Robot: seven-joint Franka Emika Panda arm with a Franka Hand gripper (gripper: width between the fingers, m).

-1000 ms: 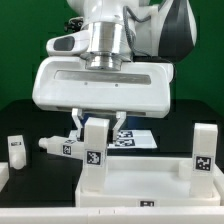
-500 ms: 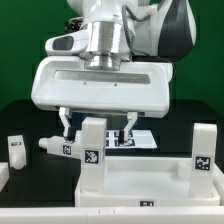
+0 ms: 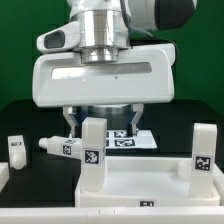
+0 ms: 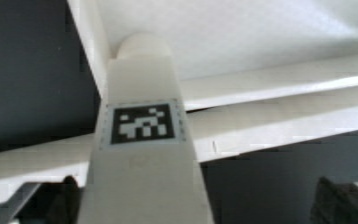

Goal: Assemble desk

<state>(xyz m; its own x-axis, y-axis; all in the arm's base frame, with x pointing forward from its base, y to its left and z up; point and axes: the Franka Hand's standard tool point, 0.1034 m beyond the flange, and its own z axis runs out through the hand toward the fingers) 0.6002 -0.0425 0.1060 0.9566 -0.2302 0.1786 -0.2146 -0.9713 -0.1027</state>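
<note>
1. The tool (image 3: 100,129) hangs low over the counter (image 3: 25,125) with its jaws spread wide and nothing pinched between them.
2. Its two fingers (image 3: 69,124) stand either side of the near leg (image 3: 95,150), with a clear gap on one side only.
3. That near leg stands upright at the corner of the tabletop panel (image 3: 150,185) on the exterior view's left, one square tag facing the camera.
4. The tabletop panel lies flat on the counter in the foreground, running off toward the exterior view's right.
5. A second leg (image 3: 203,150) stands upright at the panel's end on the exterior view's right, also showing a tag.
6. A third leg (image 3: 58,146) lies on its side on the counter, just beside the near leg on the exterior view's left.
7. A fourth leg (image 3: 15,148) lies farther out on that side, well apart from the panel.
8. The marker board (image 3: 135,142) lies flat on the counter behind the near leg, partly hidden by the tool.
9. In the wrist view the near leg (image 4: 149,130) fills the middle with its tag in sight, the panel (image 4: 282,95) runs behind it, and the dark fingers (image 4: 48,203) sit out at the picture's edges, one of them close to the leg.
</note>
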